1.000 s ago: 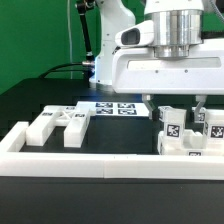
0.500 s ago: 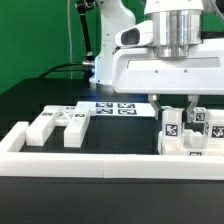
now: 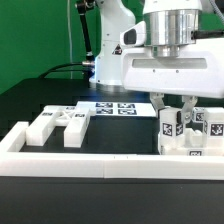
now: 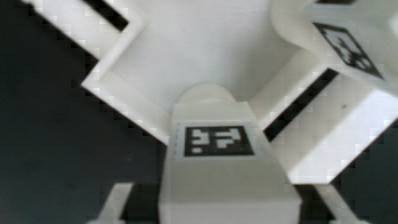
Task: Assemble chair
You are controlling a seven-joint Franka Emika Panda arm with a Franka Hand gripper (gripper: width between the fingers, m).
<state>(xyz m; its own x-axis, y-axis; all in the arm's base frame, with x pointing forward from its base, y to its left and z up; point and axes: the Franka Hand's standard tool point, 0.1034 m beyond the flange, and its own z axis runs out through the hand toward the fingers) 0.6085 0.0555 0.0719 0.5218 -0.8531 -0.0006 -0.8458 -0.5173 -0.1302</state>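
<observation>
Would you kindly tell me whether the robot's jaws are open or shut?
Shut on the chunky matte-white tagged chair block; the exterior view shows them closed against its sides.

The exterior view sits low, near tabletop height, just outside the white border rail (image 3: 80, 160). It faces across the black table (image 3: 110, 135) toward the arm's base (image 3: 108, 55), which stands at about 12 o'clock in that frame. The range is moderate: the marker board (image 3: 112, 108) lies near centre and the gripper (image 3: 174, 112) hangs at 3 o'clock, with the arm's upper part cropped. The wrist view looks steeply down from very close, so a tagged chair piece (image 4: 217, 140) and neighbouring white blocks (image 4: 160, 60) fill it. Both views share that tagged chair piece (image 3: 172, 127), at 3 o'clock in the exterior view.
</observation>
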